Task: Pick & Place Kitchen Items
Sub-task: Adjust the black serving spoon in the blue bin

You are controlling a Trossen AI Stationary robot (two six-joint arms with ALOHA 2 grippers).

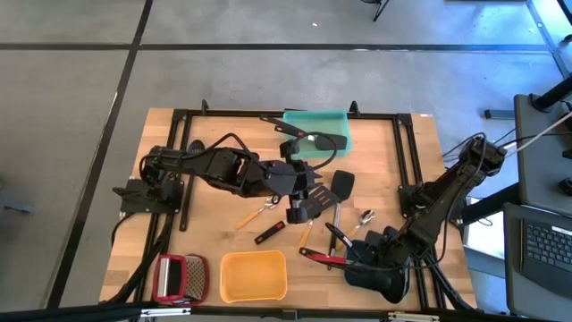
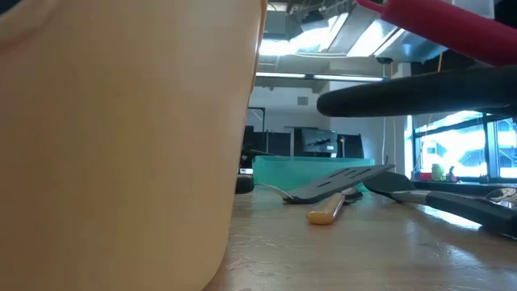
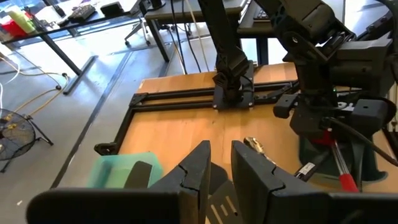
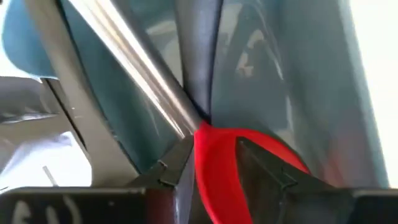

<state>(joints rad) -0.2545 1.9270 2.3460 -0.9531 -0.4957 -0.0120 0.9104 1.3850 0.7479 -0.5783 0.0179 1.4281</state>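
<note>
My right gripper [image 1: 356,258] points steeply down over the grey-blue tray [image 1: 386,284] at the near right and is shut on the red spoon [image 1: 322,259]. In the low view the spoon [image 2: 452,24] shows high above the table, and a long black thing [image 2: 420,93] is just under it. My left gripper [image 1: 315,190] hangs high over the table's middle, its fingers [image 3: 202,174] a narrow gap apart with nothing between them. Below it, flat on the table, lie a slotted turner with a black handle [image 1: 300,215], a black spatula [image 1: 342,183] and small metal spoons [image 1: 365,217]. My right gripper pinches the spoon's red part [image 4: 214,174] between its two fingers, coming from above and pointing steeply down. The spoon's free end [image 1: 304,253] sticks out toward the table's left, clear of the table. A metal rod [image 4: 130,62] meets the red part just beyond the fingertips.
A teal tray [image 1: 332,121] with a black spatula [image 1: 322,141] stands at the far middle. A yellow tray [image 1: 253,275] and a red-framed grater [image 1: 179,277] sit at the near edge. A yellow-handled tool [image 1: 248,218] and a small black piece [image 1: 268,235] lie near the middle.
</note>
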